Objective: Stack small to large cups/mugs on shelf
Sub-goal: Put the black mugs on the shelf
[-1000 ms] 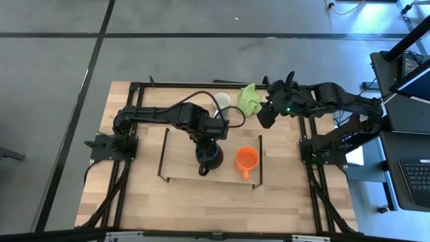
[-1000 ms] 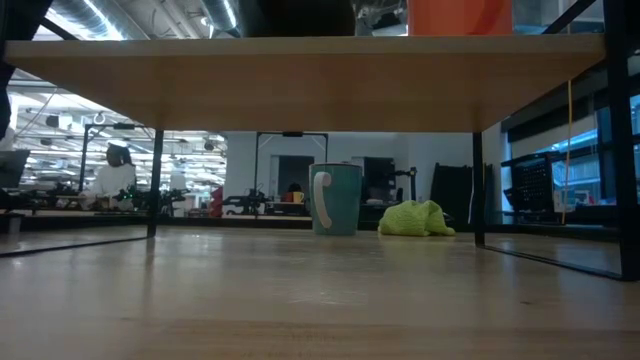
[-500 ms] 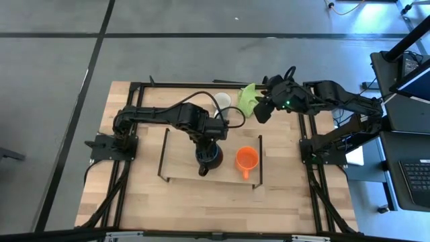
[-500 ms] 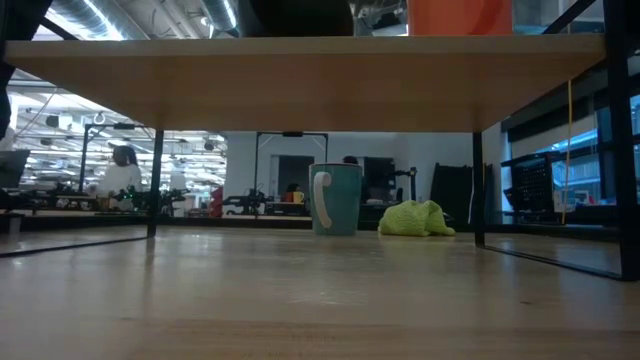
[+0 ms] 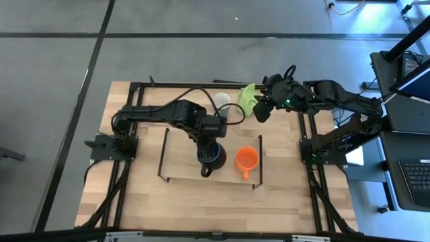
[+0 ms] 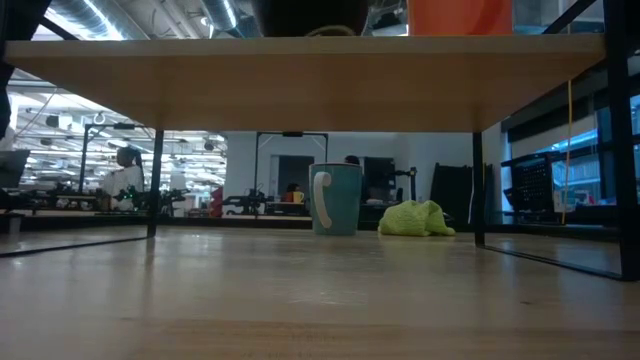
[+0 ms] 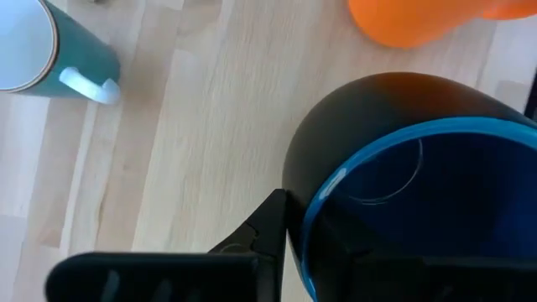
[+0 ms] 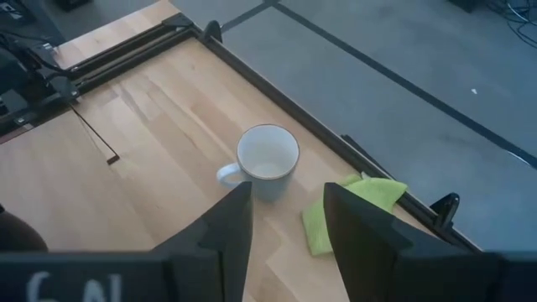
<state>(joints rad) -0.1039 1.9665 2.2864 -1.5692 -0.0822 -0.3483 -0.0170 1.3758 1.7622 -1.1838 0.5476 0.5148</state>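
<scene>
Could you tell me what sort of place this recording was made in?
Most likely a robotics lab or workshop: a wooden table on a black frame stands on grey concrete floor marked with tape lines, a desk with a keyboard sits alongside, and the low view shows ceiling strip lights and equipment-laden benches behind.

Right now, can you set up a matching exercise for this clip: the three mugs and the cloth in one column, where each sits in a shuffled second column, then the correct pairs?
Things:
1. orange mug
2. dark blue mug
3. teal mug
4. green cloth

Places:
A. on the table behind the shelf, handle toward the left arm's side
B. just above the shelf, held by the left gripper
C. on the table, at the far edge, near the right gripper
D. on the shelf, nearest its right rail

Pairs: 1-D, 2-B, 3-A, 4-C
</scene>
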